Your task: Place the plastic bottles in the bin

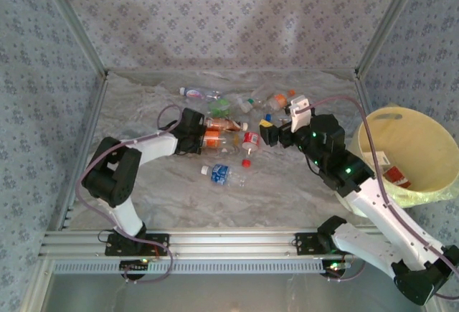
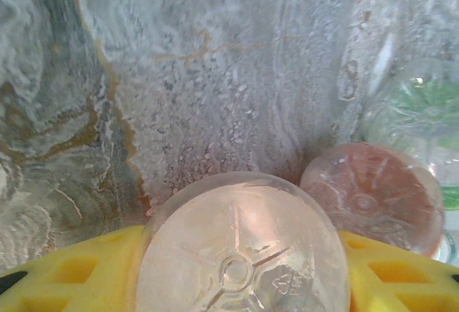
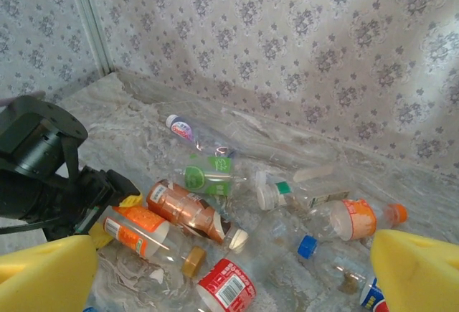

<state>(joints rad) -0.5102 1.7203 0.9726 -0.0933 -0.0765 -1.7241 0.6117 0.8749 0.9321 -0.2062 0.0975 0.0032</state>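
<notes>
Plastic bottles (image 1: 237,122) lie loose in a pile on the far middle of the marbled table (image 1: 143,197). None is upright. The orange-label bottle (image 3: 136,232) lies on the near-left side of the pile, its clear base (image 2: 240,254) wedged between the yellow fingers (image 2: 72,276) of the left gripper (image 1: 203,138). The fingers touch both sides of the base, so it is clamped on this bottle. Just beside it lies the copper-label bottle (image 3: 188,211), then the green-label one (image 3: 204,178). The red-label bottle (image 1: 251,140) lies right of those, and the blue-label bottle (image 1: 221,174) lies alone, nearer the bases. The right gripper (image 1: 277,136) hovers at the right side of the pile, jaws spread wide, holding nothing. The bin (image 1: 401,115) stands at the table's right edge, well apart from the pile. Something red and white (image 1: 396,177) lies inside it, too small to tell what.
</notes>
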